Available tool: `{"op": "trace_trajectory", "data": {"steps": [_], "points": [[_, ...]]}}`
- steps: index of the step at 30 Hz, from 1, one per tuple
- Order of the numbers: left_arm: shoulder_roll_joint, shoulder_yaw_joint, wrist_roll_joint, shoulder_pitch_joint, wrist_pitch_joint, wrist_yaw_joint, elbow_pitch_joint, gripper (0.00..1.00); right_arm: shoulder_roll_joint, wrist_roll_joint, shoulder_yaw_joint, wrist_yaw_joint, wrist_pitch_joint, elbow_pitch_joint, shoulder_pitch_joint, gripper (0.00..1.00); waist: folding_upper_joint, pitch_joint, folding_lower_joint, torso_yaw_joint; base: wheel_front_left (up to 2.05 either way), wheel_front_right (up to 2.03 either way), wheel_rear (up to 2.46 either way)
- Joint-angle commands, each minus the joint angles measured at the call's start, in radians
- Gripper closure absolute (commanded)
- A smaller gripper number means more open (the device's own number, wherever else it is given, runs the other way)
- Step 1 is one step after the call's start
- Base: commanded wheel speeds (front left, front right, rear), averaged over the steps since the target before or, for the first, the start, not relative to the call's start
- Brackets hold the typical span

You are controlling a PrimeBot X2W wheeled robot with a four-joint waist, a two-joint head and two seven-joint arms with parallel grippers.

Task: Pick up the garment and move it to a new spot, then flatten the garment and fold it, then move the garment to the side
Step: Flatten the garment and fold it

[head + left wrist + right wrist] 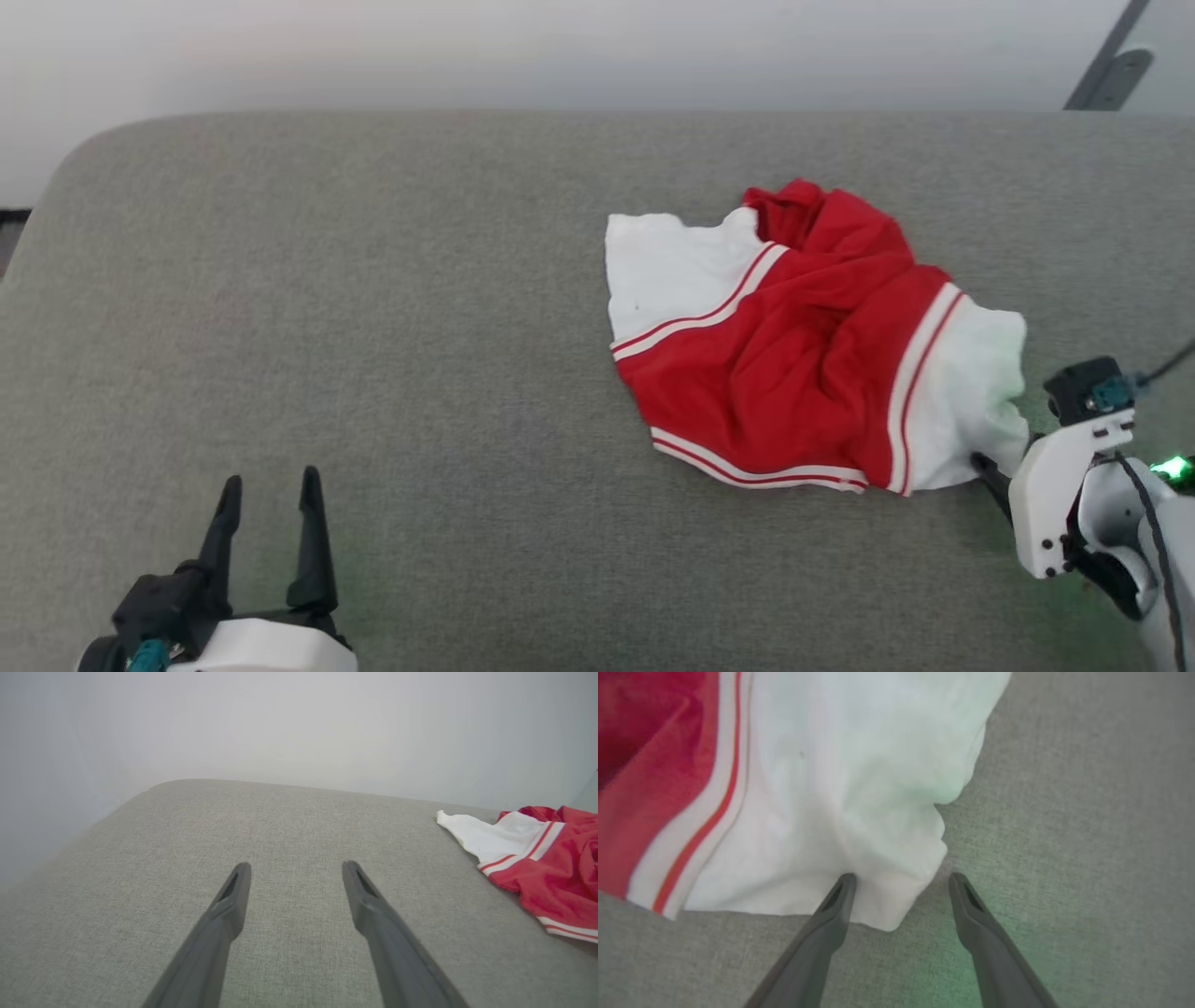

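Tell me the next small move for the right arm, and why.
Probably ease the right gripper slightly forward and close it. Its jaws are open, and the corner of the white sleeve of the crumpled garment lies between them, so a short advance should put enough cloth in the grip for the lift.

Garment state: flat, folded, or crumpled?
Crumpled. The garment lies bunched on the grey surface, red body heavily creased, both white sleeves skewed.

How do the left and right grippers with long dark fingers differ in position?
The left gripper hovers over the grey fabric cushion, apart from the red white-sleeved jersey T-shirt; the right gripper sits at one white sleeve, one finger over the cloth. Both are open.
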Motion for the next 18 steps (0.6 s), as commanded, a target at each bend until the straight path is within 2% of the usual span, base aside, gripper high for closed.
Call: {"op": "trace_trajectory", "data": {"steps": [1, 4, 5, 7, 14, 18], "points": [[-0.002, -0.003, 0.005, -0.009, -0.005, -0.007, 0.002, 0.0, -0.005, 0.003, 0.014, 0.0, 0.015, 0.004, -0.005, 0.0, 0.0, 0.015, 0.0, 0.017, 0.0, 0.0, 0.0], [-0.007, -0.012, 0.004, -0.02, -0.005, -0.007, 0.007, 0.0, -0.034, 0.076, 0.081, 0.0, 0.093, -0.001, -0.028, 0.0, 0.0, 0.031, 0.0, 0.04, 0.0, 0.0, 0.0], [-0.008, -0.013, 0.0, -0.022, -0.005, -0.007, 0.008, 0.0, -0.043, 0.091, 0.099, 0.0, 0.109, -0.003, -0.033, 0.55, 0.0, 0.034, 0.0, 0.046, 0.0, 0.0, 0.0], [-0.009, -0.01, -0.004, -0.016, -0.005, -0.004, 0.011, 0.0, -0.057, 0.128, 0.112, 0.0, 0.124, -0.006, -0.04, 1.0, 0.0, 0.037, 0.0, 0.052, 0.0, 0.0, 0.0], [-0.01, -0.014, -0.019, -0.017, -0.005, 0.006, -0.001, 0.0, -0.112, 0.135, 0.041, -0.003, 0.077, 0.007, -0.035, 1.0, 0.0, 0.042, 0.0, 0.044, 0.0, 0.0, 0.0], [-0.01, -0.018, -0.012, -0.031, -0.005, 0.006, -0.016, 0.0, -0.13, 0.118, -0.049, -0.002, 0.043, 0.001, -0.024, 1.0, 0.0, 0.053, 0.0, 0.025, 0.0, 0.0, 0.0]]}}
